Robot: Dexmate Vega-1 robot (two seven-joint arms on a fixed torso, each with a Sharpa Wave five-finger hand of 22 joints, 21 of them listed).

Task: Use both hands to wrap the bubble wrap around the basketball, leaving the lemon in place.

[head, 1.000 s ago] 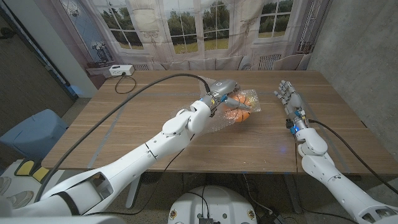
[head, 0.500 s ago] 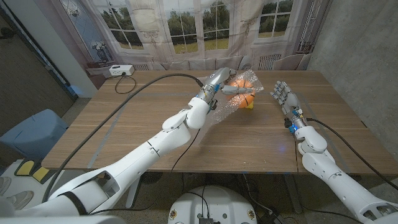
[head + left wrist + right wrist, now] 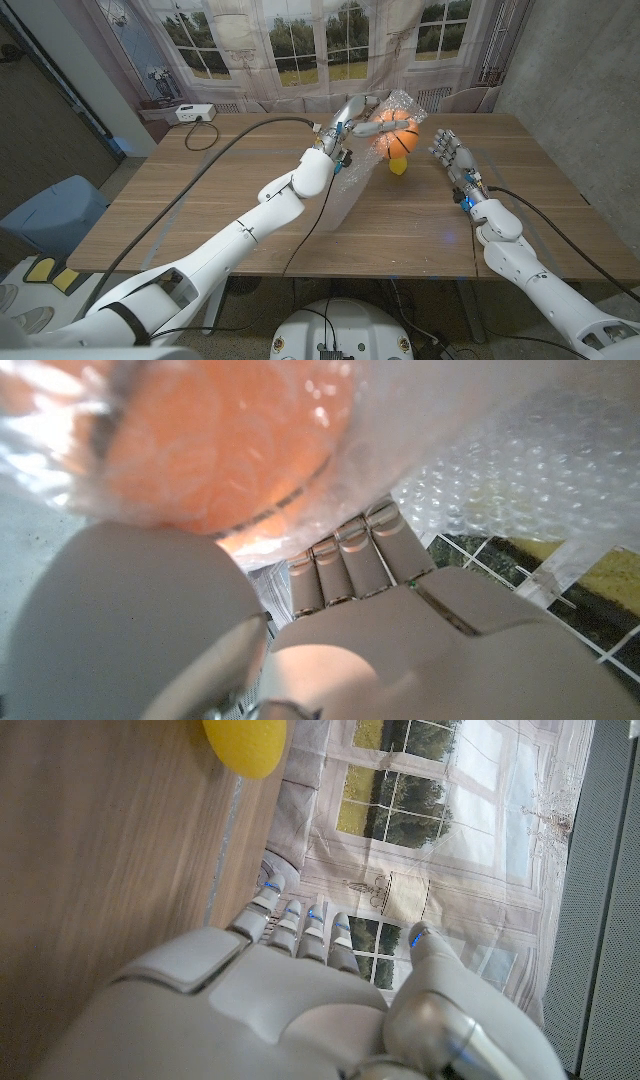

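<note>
**Orange ball in clear wrap, lifted at the far side of the table**

Orange basketball (image 3: pixel 391 128), dark seams showing, bundled in clear bubble wrap (image 3: pixel 400 104) and held up off the wooden table (image 3: pixel 200 210) toward its far edge. Gripped there by the left robot hand (image 3: pixel 352 112), fingers closed on wrap and ball together. Loose tail of the same wrap hanging down from the bundle beside the left forearm, its lower end reaching the table top. Seen from the left wrist: ball (image 3: pixel 220 440) pressed close above the left robot hand (image 3: pixel 350 630), bubbled plastic (image 3: pixel 500 470) stretched over it and spilling off to one side.

Yellow lemon (image 3: pixel 399 166) sitting on the table just below the raised ball, apart from it and uncovered. From the right wrist, lemon (image 3: pixel 245 742) lying on the wood ahead of the fingertips, not touched.

Right robot hand (image 3: pixel 449 150) raised just beside the bundle on its right, fingers spread and pointing forward, holding nothing, clear of both wrap and lemon. Same hand from its own wrist camera (image 3: pixel 290 990): fingers extended and apart.

White box (image 3: pixel 192 112) at the far left corner of the table. Backdrop with painted windows (image 3: pixel 300 40) hanging behind.
</note>
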